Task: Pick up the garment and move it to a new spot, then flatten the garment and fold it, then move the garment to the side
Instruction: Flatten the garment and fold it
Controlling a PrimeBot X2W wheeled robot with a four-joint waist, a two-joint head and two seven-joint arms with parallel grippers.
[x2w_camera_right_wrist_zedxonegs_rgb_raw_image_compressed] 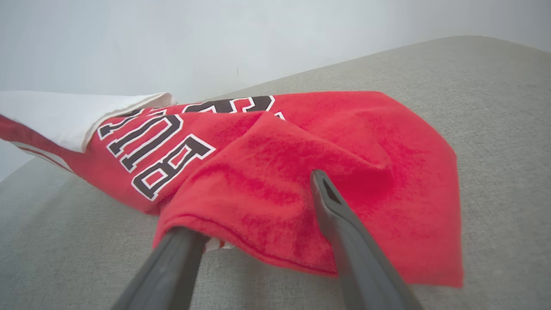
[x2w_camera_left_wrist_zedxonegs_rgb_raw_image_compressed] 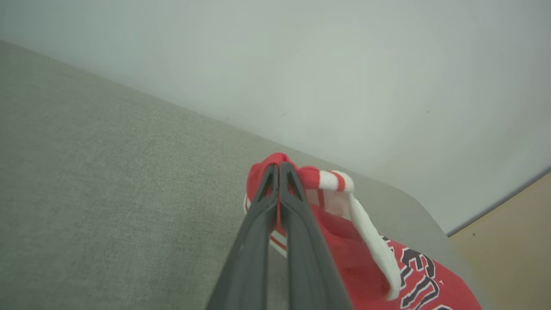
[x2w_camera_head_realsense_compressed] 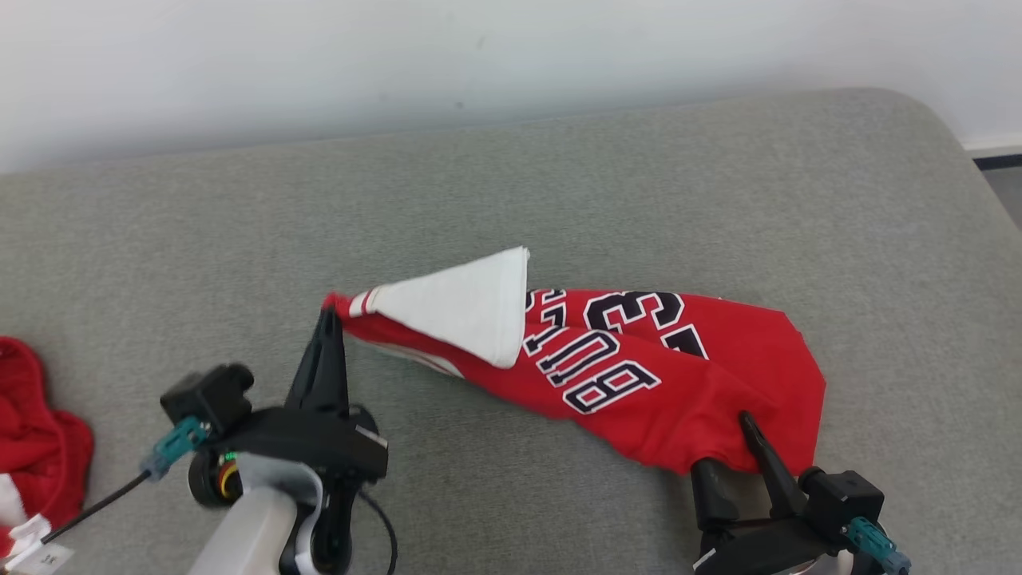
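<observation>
The garment (x2w_camera_head_realsense_compressed: 639, 375) is a red jersey with black-and-white lettering and a white panel folded over its left part. It lies stretched and rumpled on the grey cushion (x2w_camera_head_realsense_compressed: 559, 184). My left gripper (x2w_camera_head_realsense_compressed: 327, 315) is shut on the garment's red-and-white striped left corner (x2w_camera_left_wrist_zedxonegs_rgb_raw_image_compressed: 318, 178), which is lifted slightly off the cushion. At the garment's lower right hem stands my right gripper (x2w_camera_head_realsense_compressed: 722, 447), open. In the right wrist view one of its fingers (x2w_camera_right_wrist_zedxonegs_rgb_raw_image_compressed: 181, 241) goes under the hem of the garment (x2w_camera_right_wrist_zedxonegs_rgb_raw_image_compressed: 280, 142) and the other rests on top of the cloth.
Another red and white cloth (x2w_camera_head_realsense_compressed: 32, 447) with a white tag (x2w_camera_head_realsense_compressed: 40, 551) lies at the cushion's left edge. A pale wall (x2w_camera_head_realsense_compressed: 479, 56) runs behind the cushion. The cushion's rounded right edge drops to the floor (x2w_camera_head_realsense_compressed: 1006, 192).
</observation>
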